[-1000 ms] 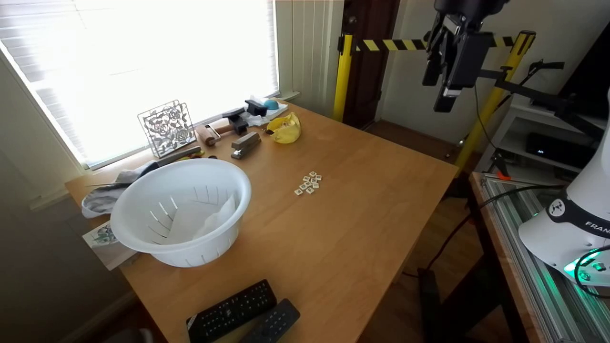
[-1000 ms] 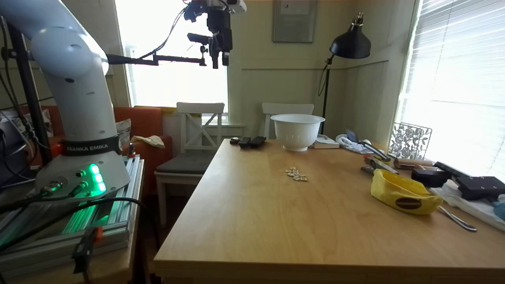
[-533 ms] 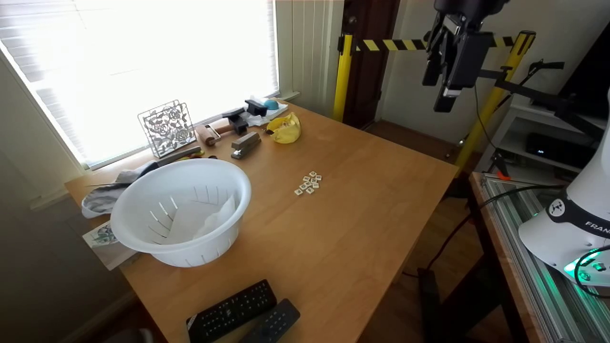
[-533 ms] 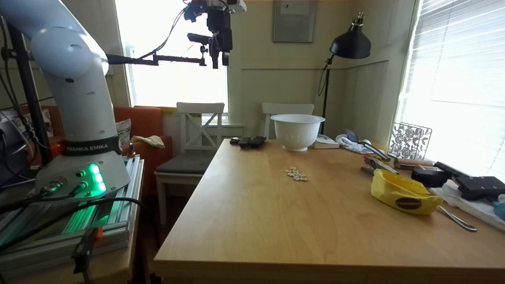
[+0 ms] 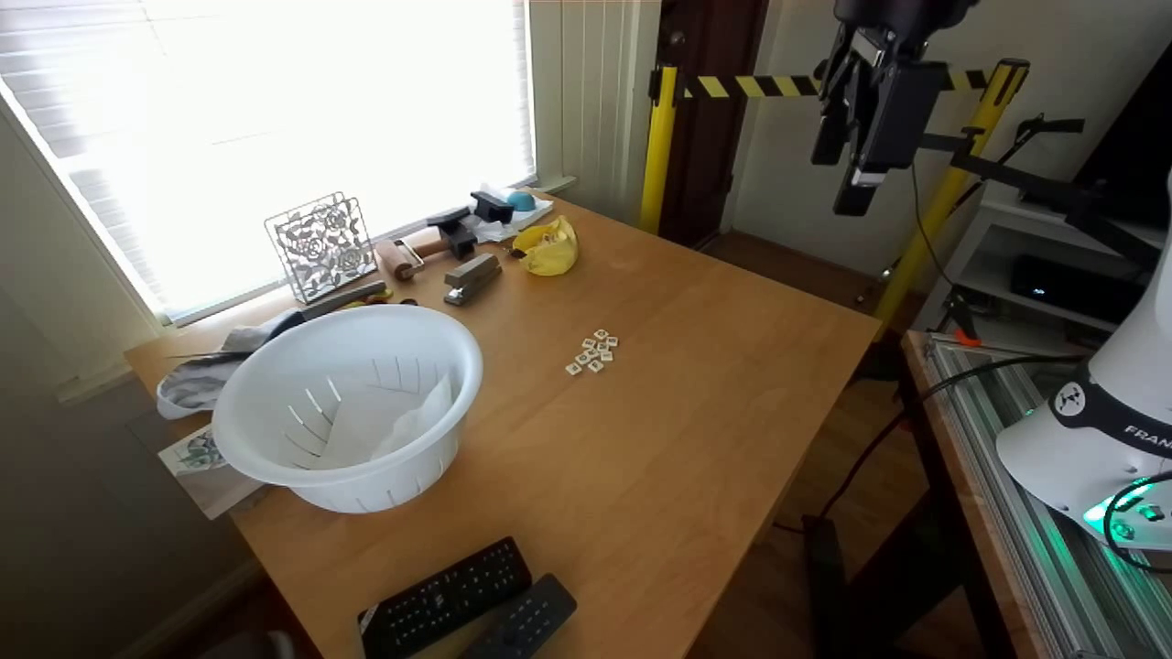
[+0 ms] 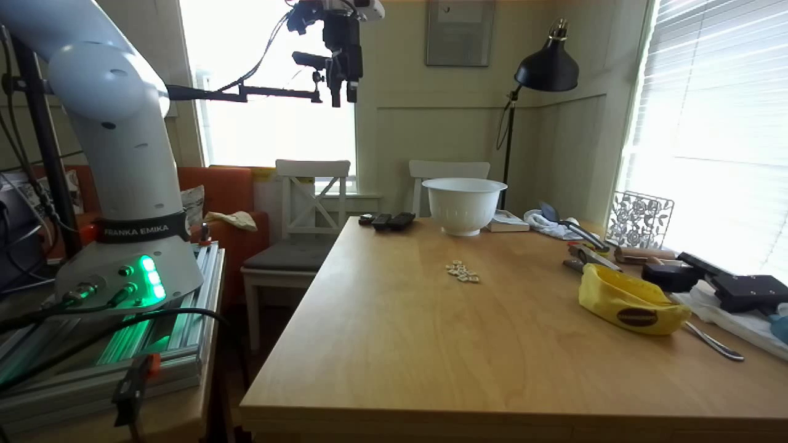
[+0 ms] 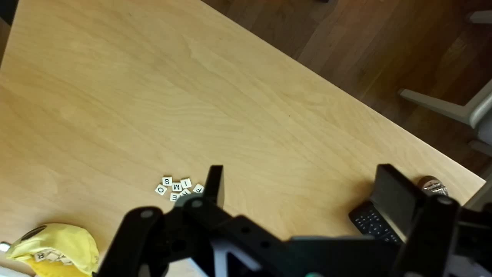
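Bright windows [image 6: 271,132] pierce cream walls [image 6: 400,141], near white chairs [image 6: 290,253] and — partly hidden — probably an orange sofa [image 6: 231,191].

In an exterior view the camera stands above the end of the table [image 5: 696,412] with the remotes [image 5: 444,595], looking down obliquely toward the window [image 5: 320,101], the white bowl [image 5: 385,490] fairly near. In an exterior view from the opposite end it sits lower and faces along the table, the yellow pouch [image 6: 615,301] near, the white bowl far. The wrist view looks down on the table from well above; the gripper [image 7: 301,184] blocks its lower part, so its reach there is hard to say. All three share the yellow pouch and letter tiles [image 7: 177,187], both exterior views the robot base [image 6: 108,274].
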Controlling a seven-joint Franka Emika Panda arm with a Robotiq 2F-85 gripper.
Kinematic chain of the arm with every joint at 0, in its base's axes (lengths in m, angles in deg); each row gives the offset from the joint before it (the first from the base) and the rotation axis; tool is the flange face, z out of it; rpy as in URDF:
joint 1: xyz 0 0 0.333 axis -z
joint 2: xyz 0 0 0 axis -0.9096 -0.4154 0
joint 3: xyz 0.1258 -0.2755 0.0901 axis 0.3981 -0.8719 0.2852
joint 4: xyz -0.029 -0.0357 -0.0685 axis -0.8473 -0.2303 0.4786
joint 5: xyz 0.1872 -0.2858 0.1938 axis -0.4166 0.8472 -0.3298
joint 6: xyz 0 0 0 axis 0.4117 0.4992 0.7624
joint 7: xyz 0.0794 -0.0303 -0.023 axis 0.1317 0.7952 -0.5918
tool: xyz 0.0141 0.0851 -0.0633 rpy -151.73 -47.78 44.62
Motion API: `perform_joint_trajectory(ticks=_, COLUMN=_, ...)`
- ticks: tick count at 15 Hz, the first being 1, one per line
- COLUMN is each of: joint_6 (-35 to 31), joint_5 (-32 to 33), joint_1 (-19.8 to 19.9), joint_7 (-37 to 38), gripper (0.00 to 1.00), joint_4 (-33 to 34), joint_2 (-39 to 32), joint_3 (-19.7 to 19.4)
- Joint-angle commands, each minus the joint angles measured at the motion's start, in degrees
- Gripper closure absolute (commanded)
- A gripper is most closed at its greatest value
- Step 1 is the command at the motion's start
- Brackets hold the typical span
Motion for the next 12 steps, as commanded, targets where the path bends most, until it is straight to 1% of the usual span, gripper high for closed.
perform_joint_trajectory(ticks=1, joint_6=0.14, joint_5=0.34, joint_1=-0.74, joint_7=0.32, gripper=0.00, joint_4=0.12, joint_2=-0.08, joint_3=-0.61)
perform_joint_trajectory(ticks=2, joint_6=0.11, joint_5=0.31, joint_1=-0.72, joint_7=0.39, gripper=0.00, joint_4=0.10, joint_2=-0.08, joint_3=-0.65)
perform_joint_trajectory(ticks=6, joint_6=-1.53, joint_5=-0.17, joint_1=0.29, joint_7=1.04, gripper=0.00, joint_4=-2.16, joint_2=-0.03, joint_3=-2.86)
perform_joint_trajectory(ticks=12, joint_6=-1.77, joint_5=-0.25, joint_1=0.30, joint_7=1.05, gripper=0.00, joint_4=-2.35, joint_2=0.02, joint_3=-2.86)
